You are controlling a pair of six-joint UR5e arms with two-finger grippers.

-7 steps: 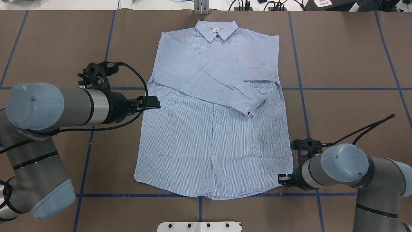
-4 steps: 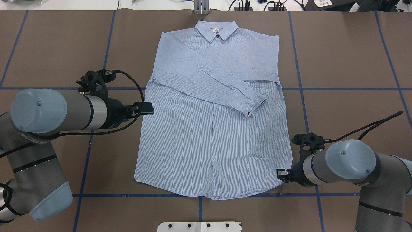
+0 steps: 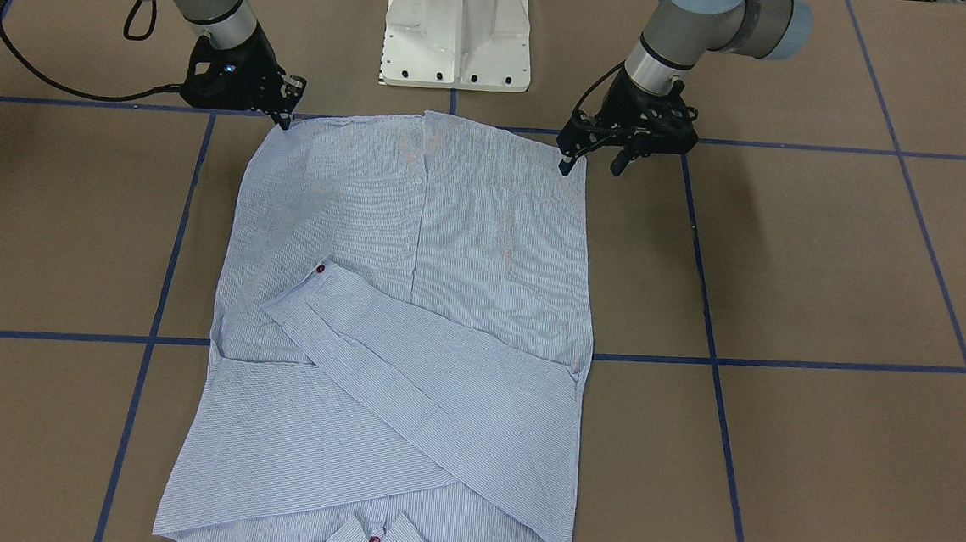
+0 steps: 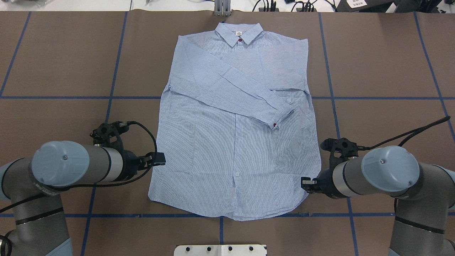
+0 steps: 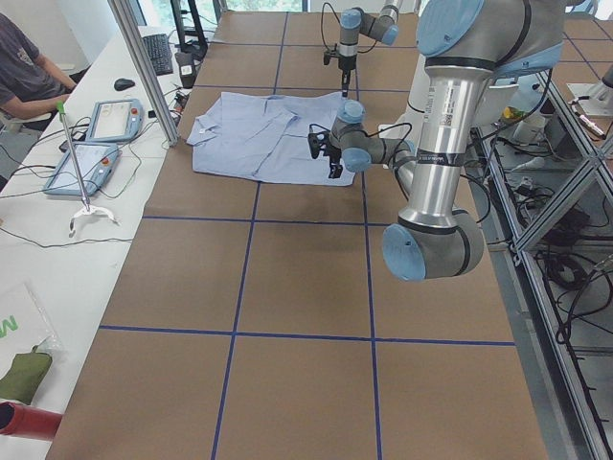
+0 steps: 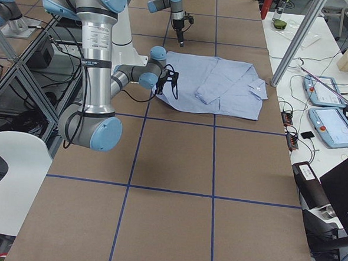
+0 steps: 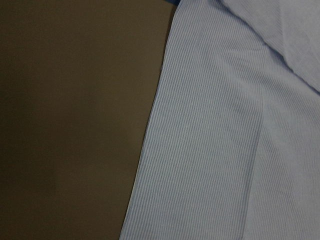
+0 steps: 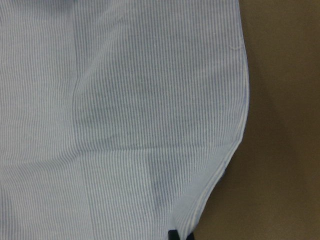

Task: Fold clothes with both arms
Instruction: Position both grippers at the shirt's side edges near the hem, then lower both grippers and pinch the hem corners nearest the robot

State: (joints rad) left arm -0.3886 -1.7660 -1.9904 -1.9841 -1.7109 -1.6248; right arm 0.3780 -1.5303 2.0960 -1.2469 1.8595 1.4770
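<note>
Blue-striped shirt [image 4: 234, 142] lengthwise away from robot, collar [image 4: 239, 33] farthest; left hand [image 3: 590, 170] spread, empty; right hand [image 4: 306, 185] aperture unclear.

left arm [image 4: 71, 167] low by robot-side edge | left gripper [image 3: 590, 167] tips down, fingers [image 3: 563, 168] apart | right arm [image 4: 376, 174] low, same edge | right gripper [image 4: 305, 184] tips down, gap unclear

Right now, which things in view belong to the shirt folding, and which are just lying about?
Job in hand:
striped shirt, flat on the table
left gripper
right gripper

Lying about:
teach pendants
keyboard
mouse
white pedestal base
</note>
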